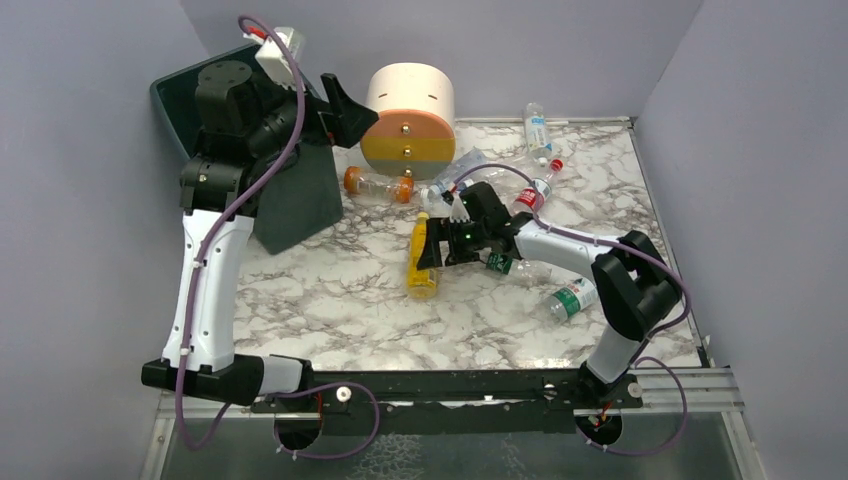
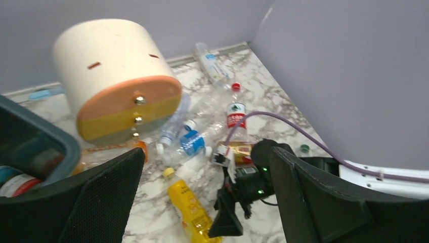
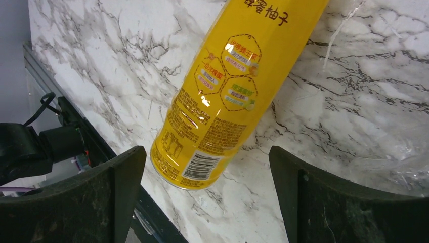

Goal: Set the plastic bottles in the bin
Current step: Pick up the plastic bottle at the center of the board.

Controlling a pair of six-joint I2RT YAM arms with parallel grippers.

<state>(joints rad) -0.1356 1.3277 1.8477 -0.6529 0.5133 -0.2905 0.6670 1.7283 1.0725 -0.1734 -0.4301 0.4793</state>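
Observation:
A yellow bottle (image 1: 421, 258) lies on the marble table, cap toward the back; it also shows in the left wrist view (image 2: 192, 210). My right gripper (image 1: 432, 252) is open and hovers just above its base end (image 3: 222, 96), jaws straddling it without touching. My left gripper (image 1: 350, 110) is open and empty, raised beside the dark green bin (image 1: 300, 195). A bottle with a red-and-white label lies inside the bin (image 2: 15, 183). An orange bottle (image 1: 378, 184), a clear red-label bottle (image 1: 533, 190) and a green-label bottle (image 1: 570, 298) lie on the table.
A round cream, orange and yellow drawer unit (image 1: 408, 115) stands at the back next to the bin. More clear bottles lie behind my right arm, one by the back wall (image 1: 537, 128). Grey walls close in three sides.

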